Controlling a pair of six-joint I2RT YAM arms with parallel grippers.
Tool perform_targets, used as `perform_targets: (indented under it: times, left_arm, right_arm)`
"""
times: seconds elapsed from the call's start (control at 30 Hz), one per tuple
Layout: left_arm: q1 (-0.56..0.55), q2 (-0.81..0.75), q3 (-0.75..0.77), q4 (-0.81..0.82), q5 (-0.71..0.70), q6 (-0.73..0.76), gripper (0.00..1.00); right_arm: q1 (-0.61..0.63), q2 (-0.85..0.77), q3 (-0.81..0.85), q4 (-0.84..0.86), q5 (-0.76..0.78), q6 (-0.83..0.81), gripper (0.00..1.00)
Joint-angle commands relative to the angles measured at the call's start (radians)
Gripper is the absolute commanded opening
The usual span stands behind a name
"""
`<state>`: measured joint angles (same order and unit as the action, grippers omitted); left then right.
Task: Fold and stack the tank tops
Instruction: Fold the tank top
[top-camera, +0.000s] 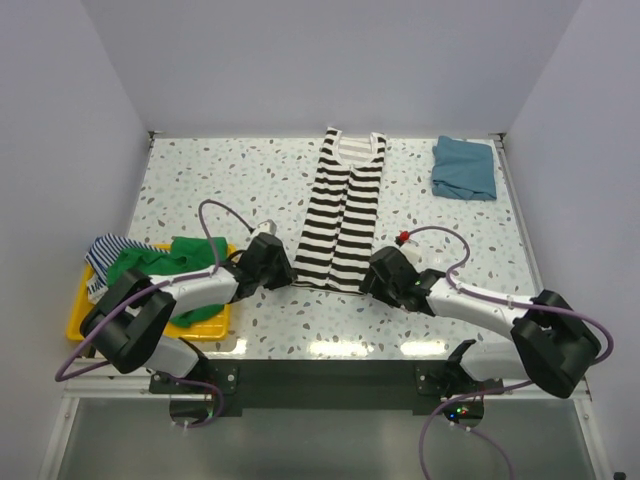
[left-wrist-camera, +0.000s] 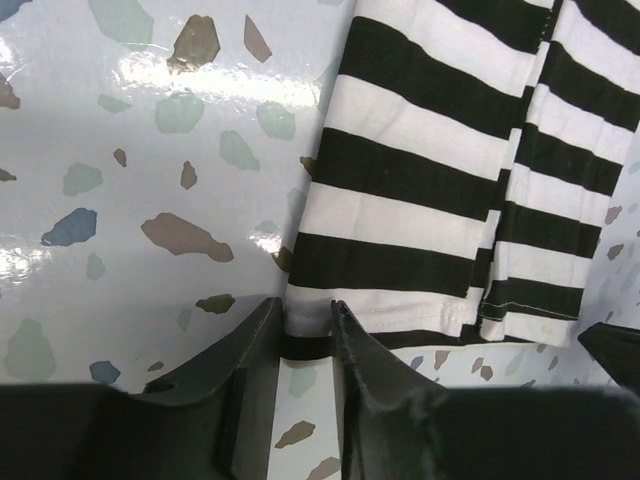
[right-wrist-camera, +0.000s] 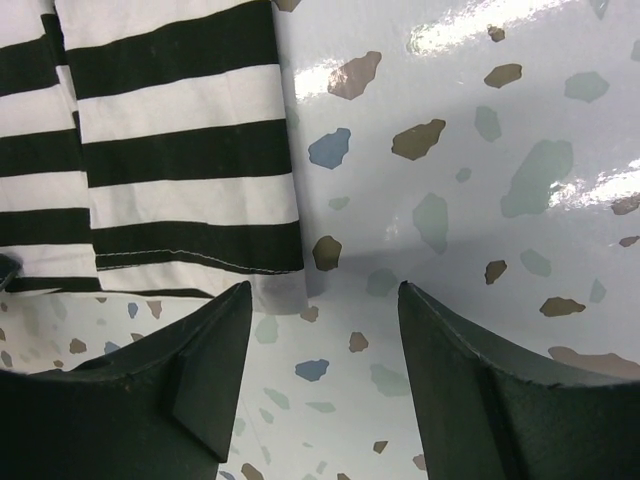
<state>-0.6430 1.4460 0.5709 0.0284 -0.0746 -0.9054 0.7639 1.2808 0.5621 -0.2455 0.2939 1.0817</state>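
- I see the black-and-white striped tank top (top-camera: 342, 212) lying folded lengthwise mid-bench (top-camera: 220, 180).
- My left gripper (left-wrist-camera: 306, 322) has its fingers closing on the near left hem corner.
- My right gripper (right-wrist-camera: 322, 312) has its fingers spread at the near right corner, not gripping.
- The teal top (top-camera: 464, 167) lies folded far right.

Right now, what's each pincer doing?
Left pincer: narrowed around the near left corner of the striped tank top; a firm grip cannot be told.
Right pincer: open, empty, beside the top's right corner.
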Motion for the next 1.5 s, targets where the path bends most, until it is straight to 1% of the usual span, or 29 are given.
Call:
perform_targets:
  times: [0.0, 0.07, 0.1, 0.13, 0.47, 0.5, 0.57, 0.67, 0.7, 0.77, 0.8, 0.83, 0.9, 1.03, 1.13, 1.2, 1.3, 1.37, 1.47]
  left_arm:
    - [-0.01, 0.031, -0.042, -0.122, -0.028, 0.0, 0.29]
    - [-0.01, 0.03, -0.042, -0.122, -0.03, 0.0, 0.24]
    - [-0.014, 0.03, -0.043, -0.122, -0.031, 0.0, 0.23]
    - [-0.017, 0.03, -0.045, -0.122, -0.031, 0.0, 0.2]
    - [-0.055, 0.059, -0.028, -0.116, -0.025, 0.017, 0.15]
    - [-0.058, 0.059, -0.029, -0.116, -0.027, 0.016, 0.14]
    - [-0.06, 0.056, -0.031, -0.117, -0.03, 0.016, 0.12]
    - [-0.064, 0.047, -0.029, -0.128, -0.034, 0.022, 0.07]
    - [-0.069, 0.042, -0.026, -0.133, -0.033, 0.025, 0.06]
    - [-0.087, 0.034, -0.025, -0.148, -0.034, 0.026, 0.02]
    - [-0.098, 0.025, -0.022, -0.153, -0.037, 0.026, 0.01]
    - [-0.125, 0.021, -0.02, -0.169, -0.043, 0.026, 0.0]
    - [-0.153, 0.005, -0.019, -0.189, -0.051, 0.019, 0.0]
    - [-0.201, -0.048, -0.057, -0.238, -0.034, -0.001, 0.0]
    - [-0.227, -0.12, -0.083, -0.287, -0.034, -0.013, 0.0]
    - [-0.26, -0.168, -0.085, -0.32, -0.039, -0.023, 0.0]
    - [-0.311, -0.217, -0.066, -0.386, -0.048, -0.047, 0.0]
    - [-0.323, -0.245, -0.052, -0.423, -0.048, -0.056, 0.0]
    - [-0.323, -0.272, -0.008, -0.455, -0.062, -0.064, 0.0]
  right_arm:
    - [0.002, 0.011, 0.015, 0.043, 0.03, 0.03, 0.62]
    - [0.002, 0.028, 0.021, 0.049, 0.027, 0.032, 0.58]
    - [0.002, 0.035, 0.027, 0.052, 0.024, 0.03, 0.56]
    - [0.002, 0.049, 0.03, 0.057, 0.021, 0.027, 0.51]
    - [0.008, 0.101, 0.032, 0.084, -0.016, 0.02, 0.51]
    - [0.011, 0.106, 0.032, 0.083, -0.018, 0.018, 0.49]
    - [0.012, 0.112, 0.027, 0.08, -0.021, 0.014, 0.44]
    - [0.012, 0.115, 0.022, 0.066, -0.021, 0.001, 0.29]
    - [0.012, 0.111, 0.022, 0.054, -0.021, -0.003, 0.19]
    - [0.012, 0.101, 0.021, 0.035, -0.019, -0.02, 0.12]
    - [0.012, 0.083, 0.016, 0.014, -0.018, -0.028, 0.06]
    - [0.014, 0.074, 0.016, 0.002, -0.016, -0.043, 0.05]
    - [0.018, 0.048, 0.004, -0.037, -0.016, -0.058, 0.03]
    - [0.049, -0.062, -0.025, -0.11, -0.021, -0.065, 0.02]
    - [0.107, -0.136, -0.042, -0.191, -0.004, -0.051, 0.02]
    - [0.172, -0.165, -0.042, -0.266, 0.011, -0.023, 0.02]
    - [0.253, -0.218, -0.019, -0.365, 0.037, 0.018, 0.01]
    - [0.278, -0.251, 0.01, -0.409, 0.059, 0.027, 0.01]
    - [0.276, -0.268, 0.068, -0.472, 0.092, 0.014, 0.03]
